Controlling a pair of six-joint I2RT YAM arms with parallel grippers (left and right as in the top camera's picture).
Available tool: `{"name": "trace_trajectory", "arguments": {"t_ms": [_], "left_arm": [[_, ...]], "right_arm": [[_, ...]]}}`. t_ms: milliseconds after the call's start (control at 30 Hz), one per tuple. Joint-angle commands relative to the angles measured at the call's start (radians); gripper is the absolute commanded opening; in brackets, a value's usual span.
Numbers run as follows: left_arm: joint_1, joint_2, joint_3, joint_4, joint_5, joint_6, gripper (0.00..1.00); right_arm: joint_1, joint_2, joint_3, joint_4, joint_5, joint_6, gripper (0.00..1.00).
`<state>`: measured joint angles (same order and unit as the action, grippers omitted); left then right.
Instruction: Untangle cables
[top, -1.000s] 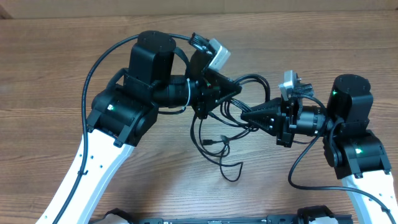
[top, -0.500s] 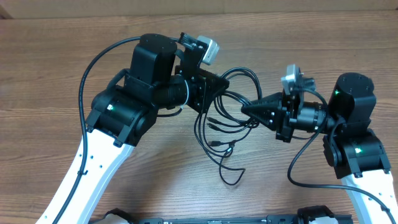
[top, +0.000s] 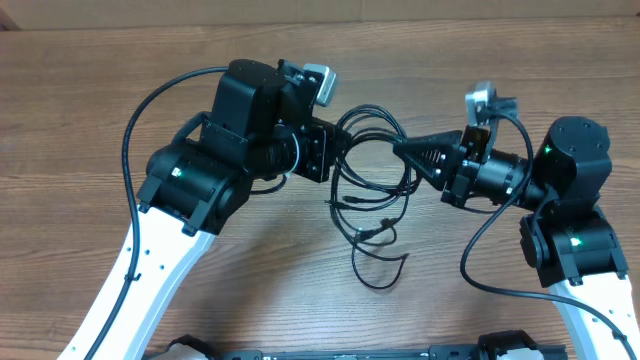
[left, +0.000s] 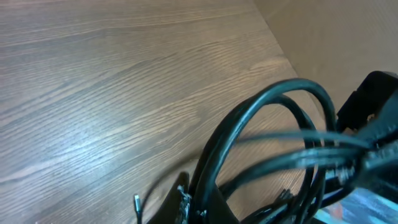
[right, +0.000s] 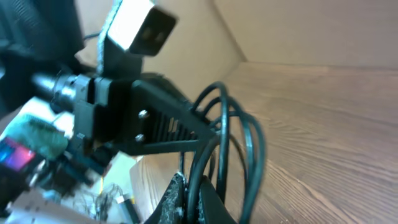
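Left hand (top: 338, 152) closed, right hand (top: 400, 149) closed

Middle: cables (top: 372, 190) strung between left gripper (top: 338, 152) and right gripper (top: 402, 149), I can't pass there | Near side: loose loops trail over table (top: 90, 90) | Far strip and left side: bare wood, I have room | Flanks: left arm (top: 190, 190) and right arm (top: 572, 225) crowd in.

The left gripper (top: 338, 152) and the right gripper (top: 402, 149) face each other over the wooden table (top: 80, 100), with their tips near but apart. Each gripper is clamped onto the cables (top: 372, 185), a bunch of thin black cords looped between the two tips. Further loops and small plug tips trail from the bunch toward the near table edge.
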<state>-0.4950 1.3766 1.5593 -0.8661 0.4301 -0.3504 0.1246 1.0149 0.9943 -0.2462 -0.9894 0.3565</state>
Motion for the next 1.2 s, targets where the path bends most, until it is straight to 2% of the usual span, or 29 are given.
{"name": "trace_trajectory", "arguments": {"t_ms": [0, 200, 567, 967, 1167], "left_arm": [[0.017, -0.004, 0.021, -0.013, -0.023, -0.032, 0.04], [0.02, -0.004, 0.021, -0.046, -0.047, -0.032, 0.04], [0.02, -0.004, 0.021, -0.054, -0.094, -0.081, 0.04], [0.02, -0.004, 0.021, -0.039, -0.093, -0.084, 0.04], [0.02, -0.004, 0.021, -0.02, -0.091, -0.084, 0.04]], "right_arm": [[-0.003, -0.005, 0.006, 0.014, 0.11, 0.099, 0.04], [-0.019, -0.005, 0.006, 0.015, 0.205, 0.196, 0.04], [-0.163, -0.005, 0.006, -0.005, 0.211, 0.323, 0.04], [-0.268, -0.005, 0.006, -0.13, 0.218, 0.328, 0.04], [-0.318, -0.005, 0.006, -0.255, 0.275, 0.328, 0.04]]}}
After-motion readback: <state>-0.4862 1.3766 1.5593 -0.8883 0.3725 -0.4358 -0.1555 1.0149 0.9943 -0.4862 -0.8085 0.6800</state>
